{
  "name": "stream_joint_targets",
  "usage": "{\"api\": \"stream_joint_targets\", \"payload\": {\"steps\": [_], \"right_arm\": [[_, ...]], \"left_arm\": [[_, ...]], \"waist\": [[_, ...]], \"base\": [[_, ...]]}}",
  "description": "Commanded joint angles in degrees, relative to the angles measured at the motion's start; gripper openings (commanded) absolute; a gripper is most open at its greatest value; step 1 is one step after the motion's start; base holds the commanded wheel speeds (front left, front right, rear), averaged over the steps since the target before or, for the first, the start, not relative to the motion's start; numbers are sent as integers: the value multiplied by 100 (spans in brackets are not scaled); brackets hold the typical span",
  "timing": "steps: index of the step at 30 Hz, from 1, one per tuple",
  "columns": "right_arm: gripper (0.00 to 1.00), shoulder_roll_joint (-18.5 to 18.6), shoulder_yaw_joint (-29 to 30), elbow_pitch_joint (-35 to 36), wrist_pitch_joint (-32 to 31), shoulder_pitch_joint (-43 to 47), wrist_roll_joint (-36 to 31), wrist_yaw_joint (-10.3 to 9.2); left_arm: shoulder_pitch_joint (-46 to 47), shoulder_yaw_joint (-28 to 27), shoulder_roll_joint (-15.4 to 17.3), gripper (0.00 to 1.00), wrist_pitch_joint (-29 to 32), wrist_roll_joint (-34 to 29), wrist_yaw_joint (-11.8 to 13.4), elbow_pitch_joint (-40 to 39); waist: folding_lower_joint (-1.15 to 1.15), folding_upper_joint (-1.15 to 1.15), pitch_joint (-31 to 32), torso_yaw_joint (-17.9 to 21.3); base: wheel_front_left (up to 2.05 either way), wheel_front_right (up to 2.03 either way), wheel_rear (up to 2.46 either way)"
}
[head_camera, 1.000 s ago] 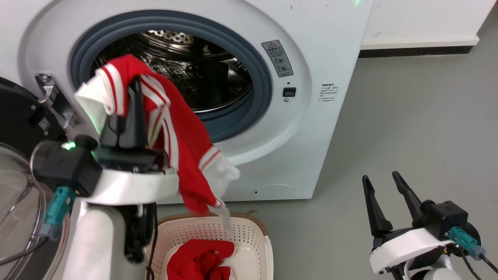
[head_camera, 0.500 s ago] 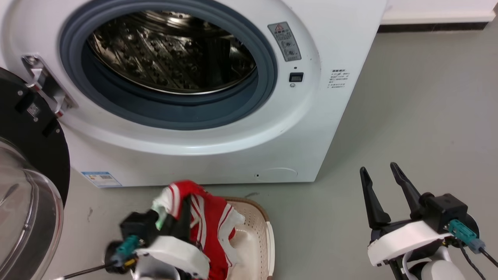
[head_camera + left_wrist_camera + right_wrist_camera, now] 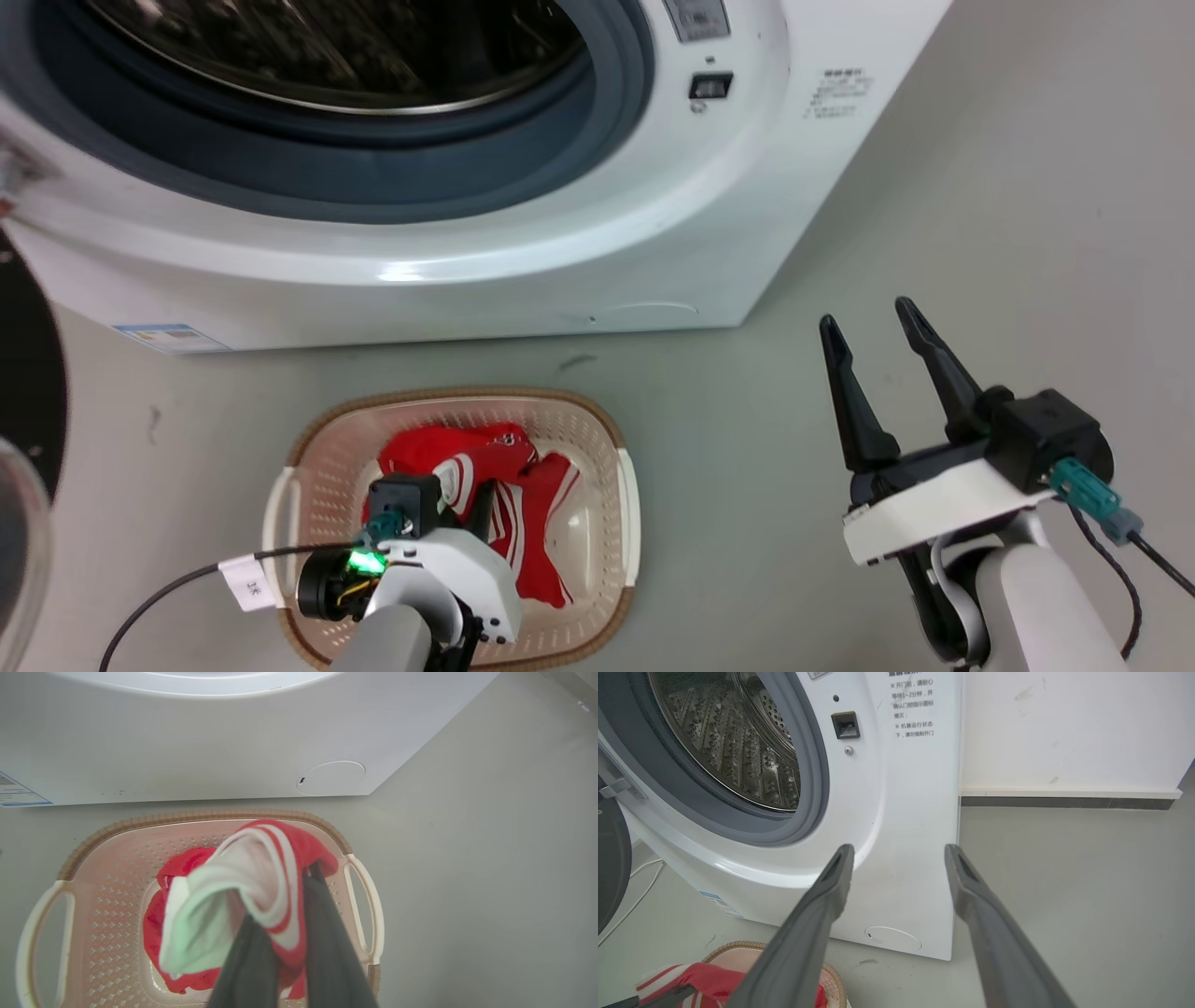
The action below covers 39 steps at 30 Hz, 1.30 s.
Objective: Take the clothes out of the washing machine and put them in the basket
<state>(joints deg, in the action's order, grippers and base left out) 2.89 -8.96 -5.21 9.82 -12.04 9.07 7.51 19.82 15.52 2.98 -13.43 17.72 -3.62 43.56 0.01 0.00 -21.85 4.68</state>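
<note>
Jersey's down over the basket [image 3: 467, 397], nearly home!
The left gripper [image 3: 285, 896] is clamped on the red jersey [image 3: 261, 868], above another red garment [image 3: 420, 453] lying in the basket; the right gripper [image 3: 866, 315] hangs wide and empty beside the washing machine [image 3: 523, 252]; what shows of the drum [image 3: 738, 756] looks bare; I'd say only the release remains.

The white front-loading washing machine [image 3: 560, 233] stands open, showing its perforated steel drum. Just before it, the cream basket [image 3: 448, 395] holds red clothes [image 3: 420, 448], with a striped jersey [image 3: 266, 868] bunched above them.
</note>
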Motion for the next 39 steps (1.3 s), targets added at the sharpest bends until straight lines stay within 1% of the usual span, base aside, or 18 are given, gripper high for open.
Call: {"api": "stream_joint_targets", "payload": {"steps": [1, 6, 8, 14, 19, 24, 25, 26, 28, 32, 39], "right_arm": [[100, -4, -47, -20, 38, -164, 46, -4], [100, -4, -153, -126, 194, -447, 159, -4], [100, -7, -226, -162, 243, -559, 214, -4], [100, -8, -430, -336, 404, -853, 396, -4], [100, -7, -501, -466, 480, -983, 474, -4], [100, -7, -531, -557, 530, -1088, 498, -4], [100, -7, -534, -575, 527, -1092, 492, -4], [100, -7, -539, -587, 529, -1108, 484, -4], [100, -7, -541, -607, 534, -1151, 465, -4], [100, -4, -502, -713, 536, -1119, 391, -4], [100, -1, -172, -952, 538, -699, 66, -4]], "left_arm": [[187, -37, 7, 0, -60, 59, 15, 189], [761, -201, 10, 0, -147, 169, 171, 1113], [972, -239, 90, 0, -160, 152, 198, 1412], [1472, -550, 306, 0, -175, 408, 279, 2229], [1708, -605, 368, 0, -168, 474, 320, 2620], [1874, -643, 380, 0, -119, 563, 371, 2835], [1900, -662, 373, 2, -105, 583, 391, 2864], [1929, -660, 365, 24, -85, 596, 403, 2887], [1964, -645, 346, 100, -59, 609, 408, 2920], [1895, -578, 268, 100, -53, 605, 383, 2967], [1452, -847, 40, 100, -147, 1062, 156, 2974]], "waist": [[-1, 0, -399, 275], [-1, 0, -947, 601], [-1, 0, -1171, 725], [-1, 0, -1702, 1076], [-1, 0, -1886, 1204], [-1, 0, -2015, 1230], [-1, 0, -2028, 1227], [-1, 0, -2041, 1221], [-1, 0, -2053, 1205], [-1, 0, -1840, 1112], [-1, 0, -762, 700]], "base": [[0, 0, 0], [0, 0, 0], [0, 0, 0], [0, 0, 0], [0, 0, 0], [0, 0, 0], [0, 0, 0], [0, 0, 0], [0, 0, 0], [0, 0, 0], [0, 0, 0]]}}
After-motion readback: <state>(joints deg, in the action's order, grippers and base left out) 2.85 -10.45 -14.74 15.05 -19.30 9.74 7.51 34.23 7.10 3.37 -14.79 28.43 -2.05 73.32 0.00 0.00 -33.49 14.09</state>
